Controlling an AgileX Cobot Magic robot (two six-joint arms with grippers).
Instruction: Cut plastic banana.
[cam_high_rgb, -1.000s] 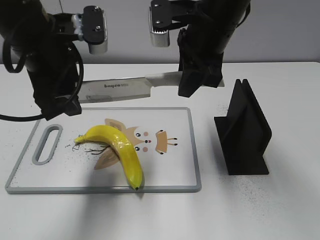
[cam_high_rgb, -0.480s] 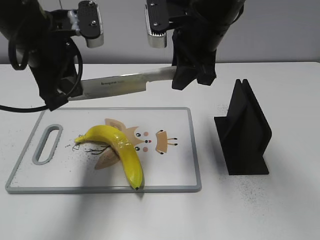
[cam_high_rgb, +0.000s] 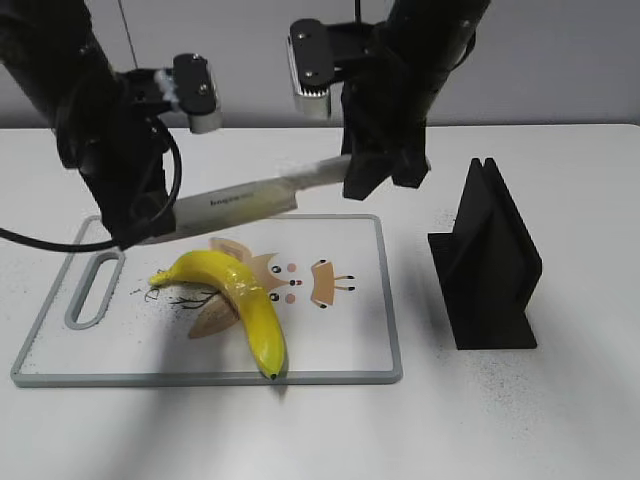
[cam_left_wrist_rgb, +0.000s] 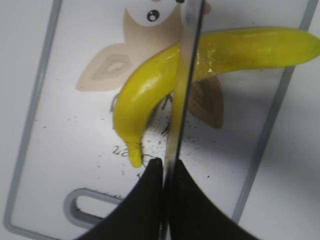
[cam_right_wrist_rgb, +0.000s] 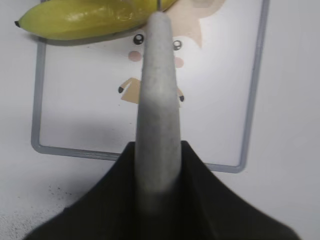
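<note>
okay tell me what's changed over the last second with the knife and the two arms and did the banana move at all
The knife has come down and forward toward the cutting board, its blade end now tilted lower on the left. The left gripper dropped with it, clamped on the blade tip; the right gripper keeps its hold on the handle. The plastic banana, board and black stand stayed put; the banana is uncut.

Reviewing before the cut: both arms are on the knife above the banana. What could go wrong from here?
1. The glossy yellow curved plastic banana lies loose on the white grey-rimmed cutting board; neither arm steadies it, so it may roll or skid under the blade.
2. The left gripper pinches the bare blade tip of the white-handled kitchen knife, the right gripper the handle; uneven descent could twist or slip it.
</note>
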